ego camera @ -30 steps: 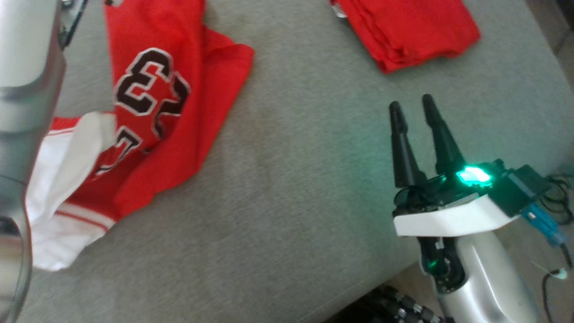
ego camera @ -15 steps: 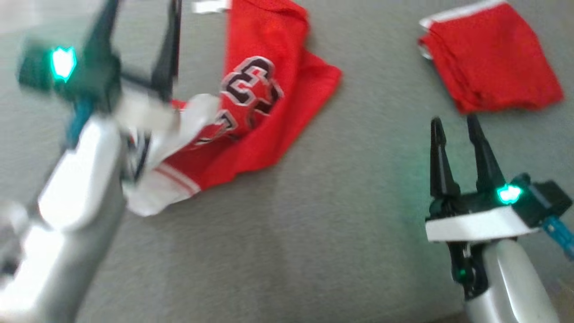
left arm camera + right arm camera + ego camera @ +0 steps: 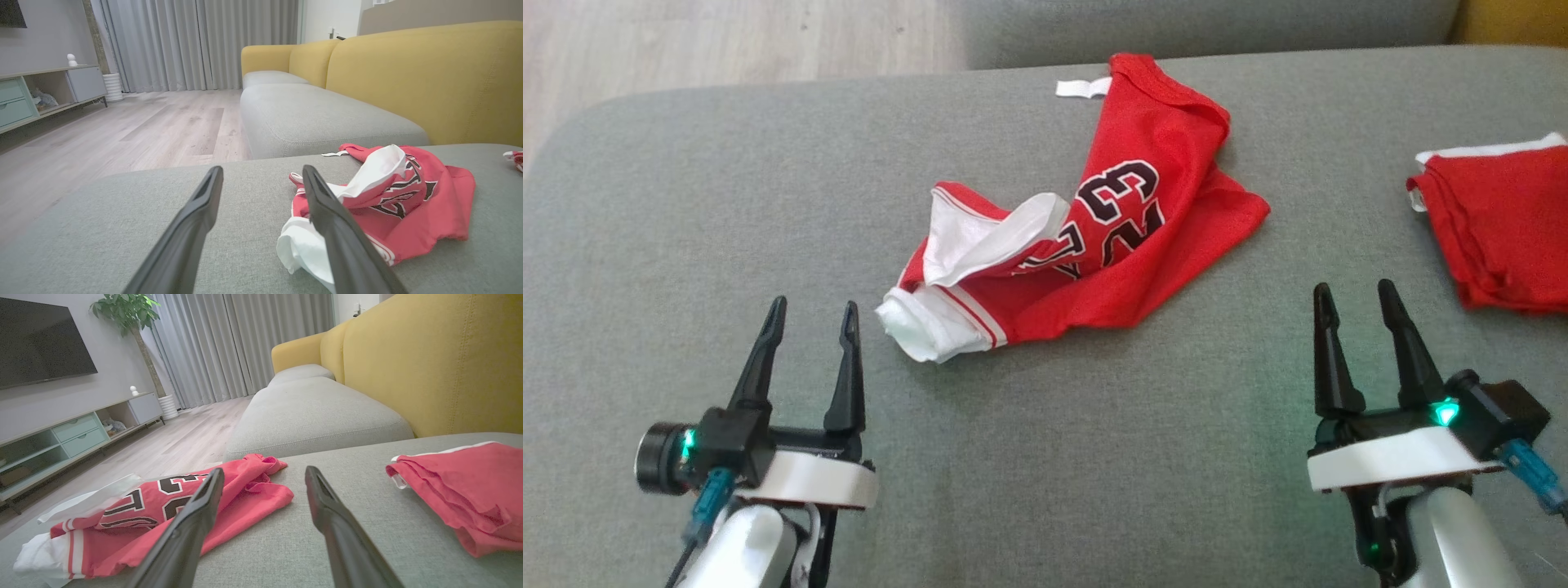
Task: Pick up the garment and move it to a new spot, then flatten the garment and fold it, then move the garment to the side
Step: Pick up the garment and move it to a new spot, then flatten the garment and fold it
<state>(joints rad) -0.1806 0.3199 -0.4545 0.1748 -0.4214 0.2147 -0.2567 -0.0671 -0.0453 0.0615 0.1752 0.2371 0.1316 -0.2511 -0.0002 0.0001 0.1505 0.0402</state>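
The jersey (image 3: 1123, 245) lies crumpled near the middle of the grey cushion (image 3: 1045, 474), red with dark numerals uppermost. Its white lining is turned out at the end nearest the robot, and a white tag pokes from the far end. It touches neither gripper. The left gripper (image 3: 814, 304) hovers low over the cushion just beside that white end, jaws spread wide and holding nothing. In its wrist view one finger crosses in front of the white bunch, though the head view shows bare cushion between them. The right gripper (image 3: 1353, 286) is likewise wide open and empty, well apart from the jersey, between it and a folded red pile (image 3: 1503, 229) far to the right. Both grippers point away from the robot with the jersey lying between their lines, which reads as a ready stance for a two-handed take. One hand per side would let the cloth be lifted and spread rather than dragged in a lump. The pile sits off to the side, probably to keep the working space free. Judging by the bunching, flattening and folding are not yet done, and the white hem looks like the nearest sensible hold for the left.
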